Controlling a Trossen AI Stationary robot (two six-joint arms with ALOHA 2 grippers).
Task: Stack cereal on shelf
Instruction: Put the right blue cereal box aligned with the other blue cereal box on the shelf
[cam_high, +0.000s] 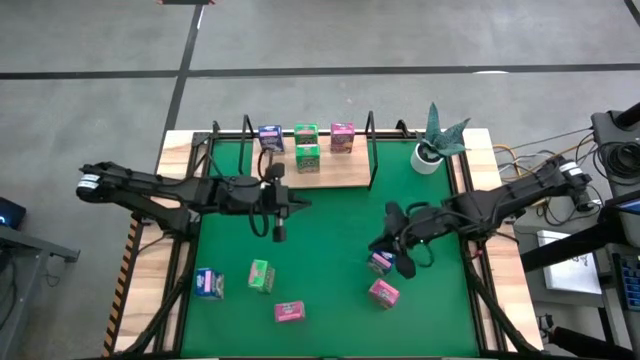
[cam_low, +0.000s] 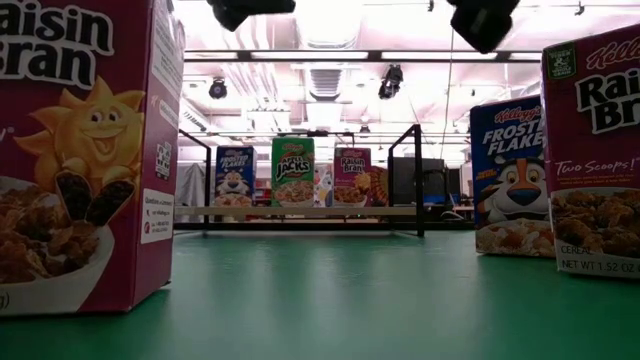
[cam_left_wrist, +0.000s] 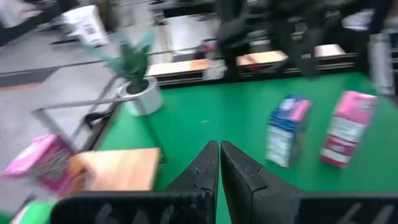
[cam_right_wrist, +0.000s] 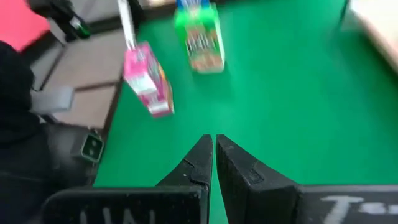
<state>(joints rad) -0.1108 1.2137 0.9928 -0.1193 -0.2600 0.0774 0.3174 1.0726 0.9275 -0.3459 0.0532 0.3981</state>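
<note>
Both dark two-finger grippers, left gripper (cam_high: 279, 234) and right gripper (cam_high: 404, 267), hover with fingers pressed together, empty. Four small printed cardboard cereal boxes (cam_high: 307, 157) stand on the light-wood shelf (cam_high: 340, 175) beyond them; a blue box (cam_high: 379, 262) sits just beside the right gripper.

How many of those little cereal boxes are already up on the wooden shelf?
4: blue box, green box and pink box along the shelf's back, another green box in front. Others might be hidden.

Pink box (cam_low: 85, 150) near left, 4 boxes on far shelf (cam_low: 300, 212).
</note>
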